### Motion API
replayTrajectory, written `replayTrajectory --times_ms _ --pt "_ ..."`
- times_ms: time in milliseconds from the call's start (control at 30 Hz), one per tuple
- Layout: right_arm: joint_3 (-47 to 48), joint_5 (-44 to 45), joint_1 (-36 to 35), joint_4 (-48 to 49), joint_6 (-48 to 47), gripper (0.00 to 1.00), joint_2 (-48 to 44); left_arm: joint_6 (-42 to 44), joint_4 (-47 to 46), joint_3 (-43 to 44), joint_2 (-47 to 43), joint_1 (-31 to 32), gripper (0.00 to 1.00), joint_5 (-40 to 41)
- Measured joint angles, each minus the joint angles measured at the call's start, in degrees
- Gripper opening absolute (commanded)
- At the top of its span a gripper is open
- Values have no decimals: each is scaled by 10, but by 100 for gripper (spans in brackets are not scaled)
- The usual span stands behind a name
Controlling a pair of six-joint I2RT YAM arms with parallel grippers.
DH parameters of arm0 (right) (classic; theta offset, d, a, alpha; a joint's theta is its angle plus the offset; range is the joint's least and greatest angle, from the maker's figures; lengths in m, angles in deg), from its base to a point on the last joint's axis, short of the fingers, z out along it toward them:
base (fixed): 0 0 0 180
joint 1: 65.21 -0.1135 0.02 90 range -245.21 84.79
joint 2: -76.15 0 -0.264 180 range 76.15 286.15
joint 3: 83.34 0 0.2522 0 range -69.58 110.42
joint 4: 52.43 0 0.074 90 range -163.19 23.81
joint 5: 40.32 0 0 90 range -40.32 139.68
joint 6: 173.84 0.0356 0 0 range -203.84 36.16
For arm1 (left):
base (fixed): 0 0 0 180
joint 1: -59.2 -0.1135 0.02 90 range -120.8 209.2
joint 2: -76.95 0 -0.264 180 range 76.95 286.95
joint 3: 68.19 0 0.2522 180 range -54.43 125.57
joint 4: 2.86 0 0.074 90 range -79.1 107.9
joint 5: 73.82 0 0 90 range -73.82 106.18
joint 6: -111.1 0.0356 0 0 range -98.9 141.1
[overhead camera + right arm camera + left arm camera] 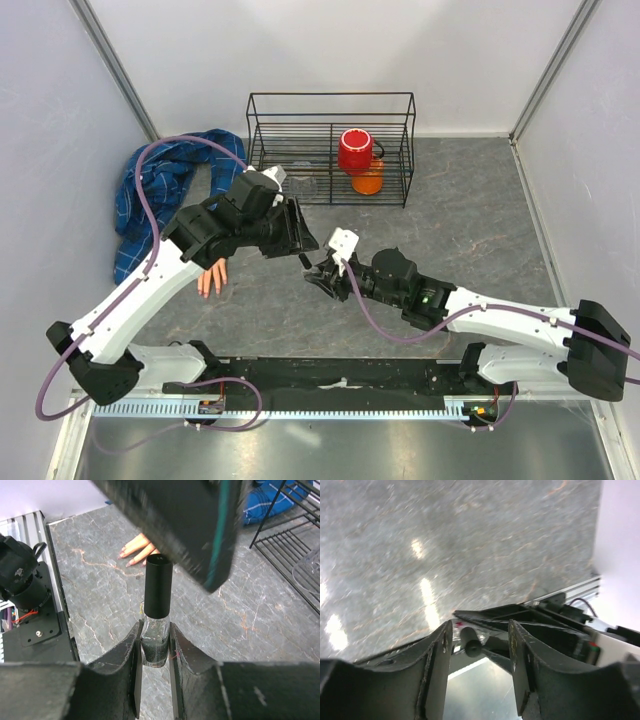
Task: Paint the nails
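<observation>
The nails point(121, 555) are found on the fake hand point(213, 277), laid on the worktop point(470, 200) at the left, well apart from both grippers; they are too small for any polish to be made out. No painting is judged done. The bottle point(156, 645) is clamped at a slant in the right gripper point(155, 632) with its cap point(158, 586) on, and the left gripper point(300, 235) is held wide open and empty just above that cap. Uncapping and every nail are left. The clamp on the bottle is shown most clearly by the right wrist view, and the whole layout only from the top.
</observation>
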Motion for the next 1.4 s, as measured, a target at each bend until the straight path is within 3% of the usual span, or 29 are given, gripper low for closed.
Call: replayTrajectory --times_ms 333,633,900,1400 --pt "1 -35 21 -59 16 0 -48 88 -105 -52 -60 -1 53 -34" --pt "1 -238 165 -73 100 0 -145 190 -357 -223 -183 -1 53 -233" --pt "1 -369 187 -73 147 0 -183 196 -526 -241 -143 -3 46 -385" --pt "1 -431 187 -37 198 0 -186 187 -624 -240 -118 -4 43 -459"
